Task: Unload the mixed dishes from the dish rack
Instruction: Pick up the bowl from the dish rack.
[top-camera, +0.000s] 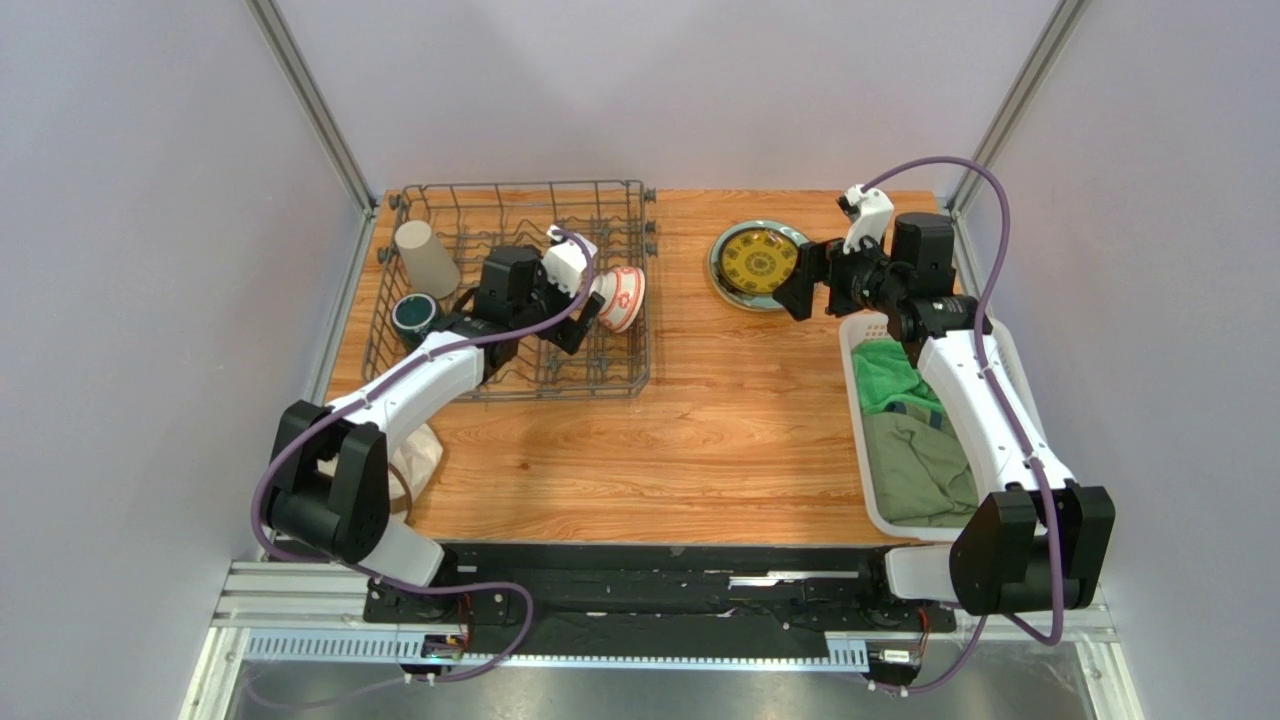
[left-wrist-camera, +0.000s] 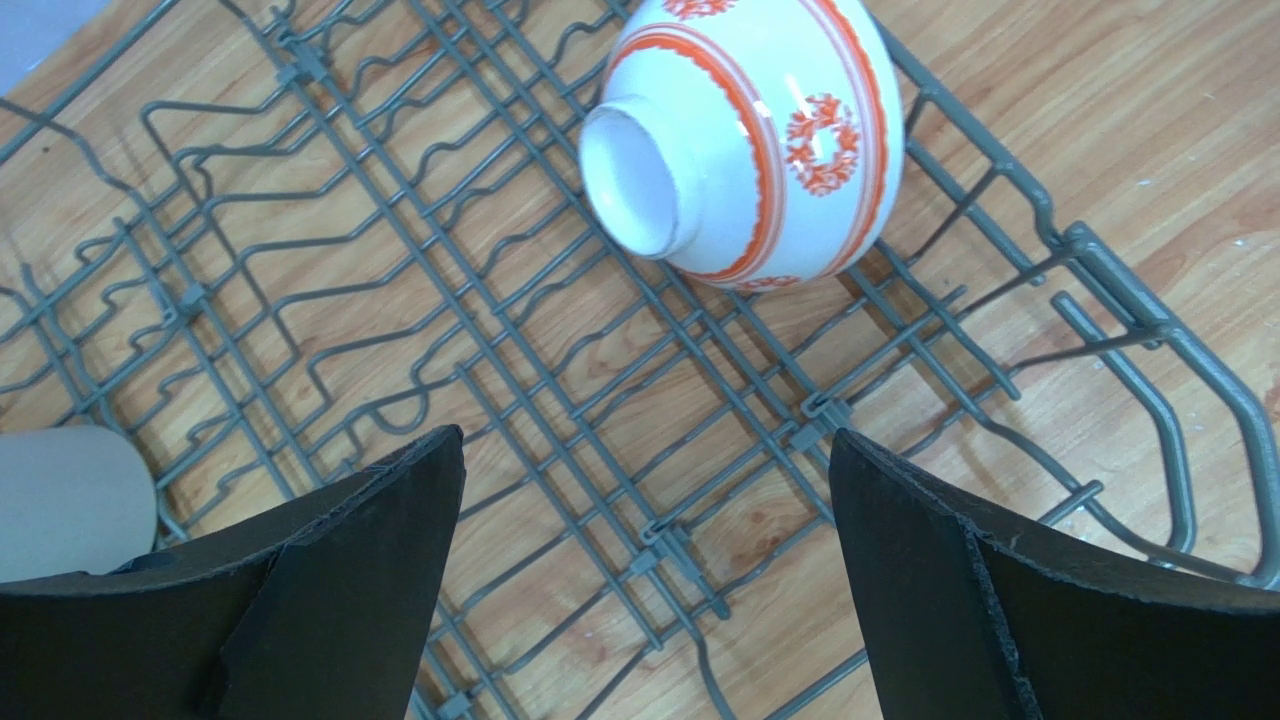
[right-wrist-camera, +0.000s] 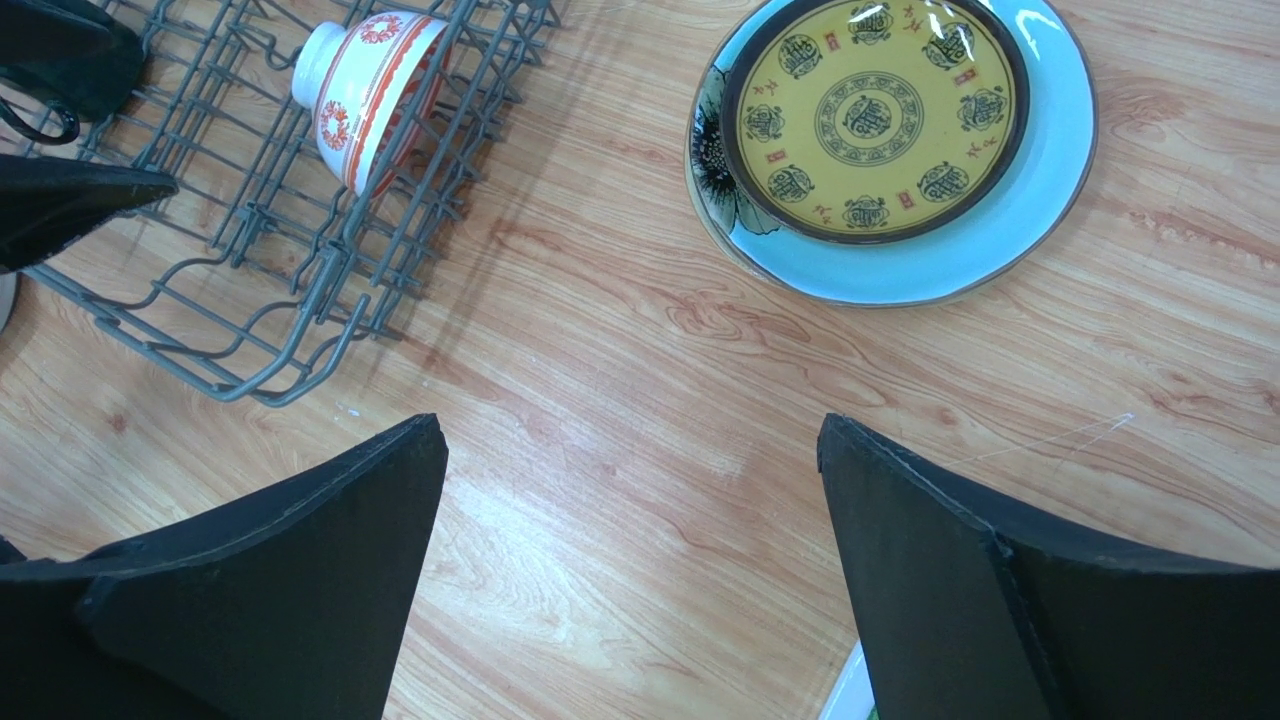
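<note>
Cup (top-camera: 425, 258) in the rack's (top-camera: 451, 197) far-left corner; cannot tell how it is resting. Mug (top-camera: 415, 315) just nearside of it, mouth up, also inside the rack.

Left arm reaches in over the rack's middle. Left hand (left-wrist-camera: 643, 444) spread wide, nothing between the fingers, only bare wire below. Edge of the cup shows at the lower left of the left wrist view.

Bowl (left-wrist-camera: 751, 135) on its side against the rack's right wall, foot ring turned toward the left hand. Ahead of the fingertips, not touching them.

Right of the rack, on the bare worktop (top-camera: 721, 435): yellow plate (right-wrist-camera: 872, 113) stacked face up on the flowered plate (right-wrist-camera: 1037, 203). Only the lower plate's pale rim and a dark flower at its left edge show. Stack well apart from the rack.

Right hand (right-wrist-camera: 631, 428) wide too, empty, over the worktop just right of the stack. Fingers point toward the plates, not touching them.

Far right: white basket (top-camera: 863, 435) at the worktop's edge, green cloths (top-camera: 917, 458) heaped in it, right arm passing above.
</note>
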